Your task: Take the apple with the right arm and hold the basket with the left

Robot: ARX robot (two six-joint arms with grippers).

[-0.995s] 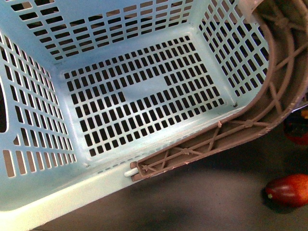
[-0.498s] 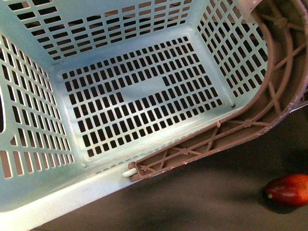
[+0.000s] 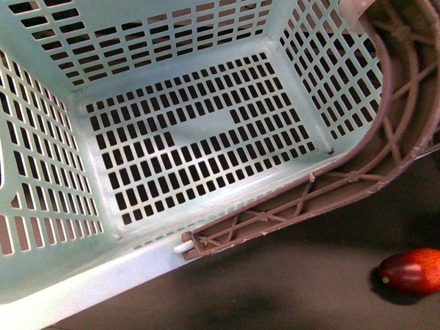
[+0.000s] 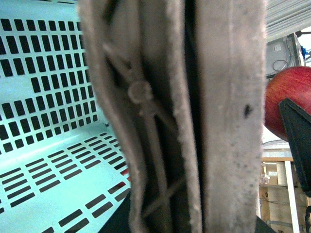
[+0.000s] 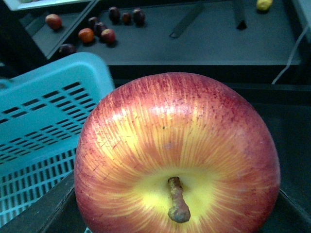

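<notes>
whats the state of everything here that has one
basket, empty, slotted floor bare
brown handles, swung together, side by side
apple, up in the air, stem facing the right wrist camera
oval red fruit, lying on the dark table outside the basket

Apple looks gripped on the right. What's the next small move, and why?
Probably carry the apple sideways over the basket and its open top. The apple fills the right wrist view, and the left one shows a dark claw finger against it, so it seems held. The basket floor is bare, and its wall sits just beside the apple.
</notes>
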